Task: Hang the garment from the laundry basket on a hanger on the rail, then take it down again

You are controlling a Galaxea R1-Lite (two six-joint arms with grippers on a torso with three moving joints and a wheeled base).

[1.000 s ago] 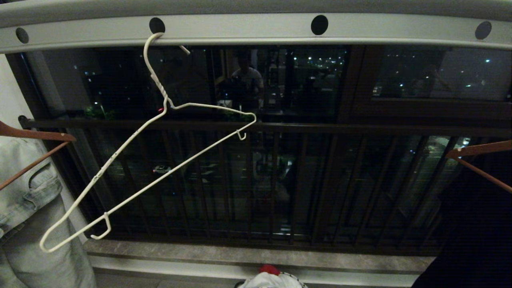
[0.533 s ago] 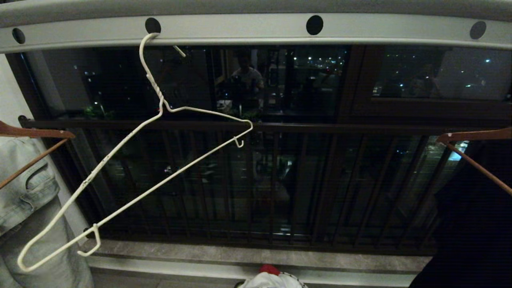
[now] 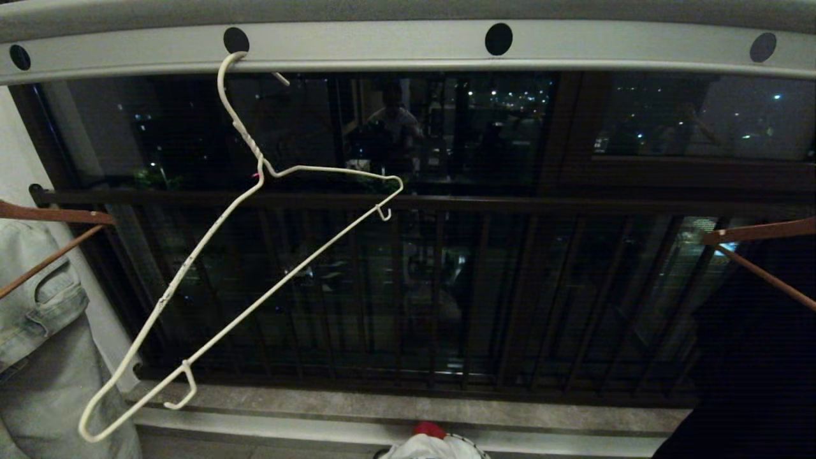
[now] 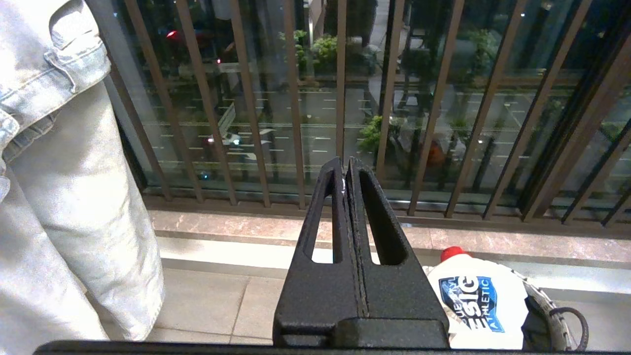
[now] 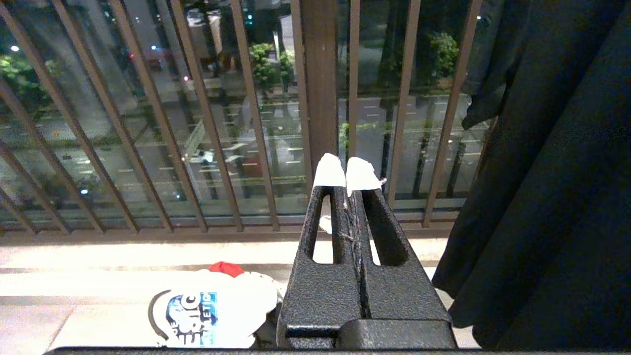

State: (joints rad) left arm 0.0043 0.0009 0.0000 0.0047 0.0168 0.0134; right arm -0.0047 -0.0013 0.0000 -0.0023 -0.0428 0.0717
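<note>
The white wire hanger [image 3: 217, 233] hangs tilted by its hook from the light-grey rail [image 3: 382, 44], left of centre, and it is bare. The garment [image 4: 473, 305], a white T-shirt with a blue print, lies bundled in the laundry basket [image 4: 542, 301] on the floor by the ledge. It also shows in the right wrist view as the garment [image 5: 217, 305] and at the bottom edge of the head view as the garment [image 3: 433, 449]. My left gripper [image 4: 345, 165] and my right gripper [image 5: 346, 172] are shut on nothing, low and back from the basket, outside the head view.
Pale jeans [image 3: 38, 331] hang on a brown wooden hanger at the left. A dark garment [image 3: 752, 357] hangs on another at the right, close beside my right gripper. Balcony railing bars [image 3: 446, 204] and a stone ledge [image 3: 408, 408] stand ahead. A red cloth [image 3: 428, 428] peeks from behind the shirt.
The wire hanger is swinging on the rail: its low end went left and down, then came back right. The rail has slid slightly left. Both grippers stay shut.
</note>
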